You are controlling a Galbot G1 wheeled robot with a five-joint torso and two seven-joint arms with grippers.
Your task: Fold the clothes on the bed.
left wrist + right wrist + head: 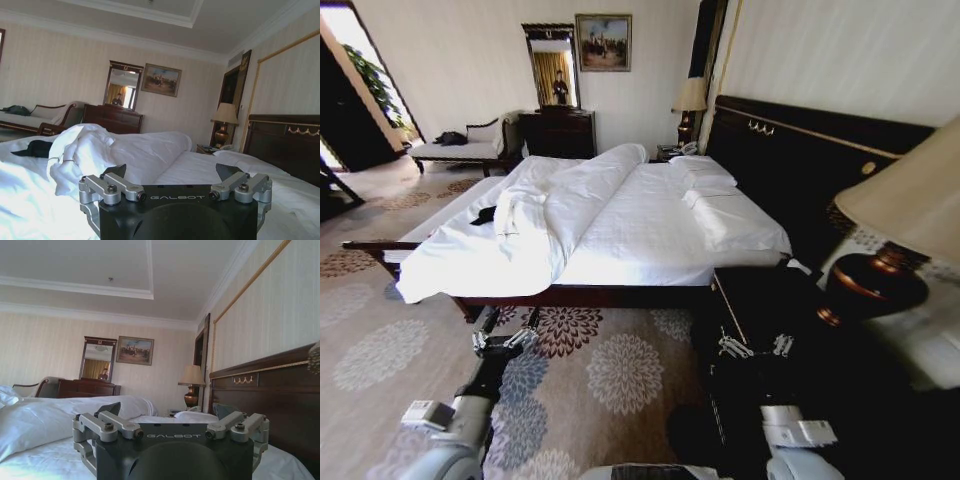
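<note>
1 T-shirt (483, 214) (black), 1 bed (620, 240).

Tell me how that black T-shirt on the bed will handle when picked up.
The black T-shirt lies crumpled and flat on the white sheet, so it is probably floppy and will drape from one pinch. It looks small beside the duvet, so likely light. It may drag loose bedding.
</note>
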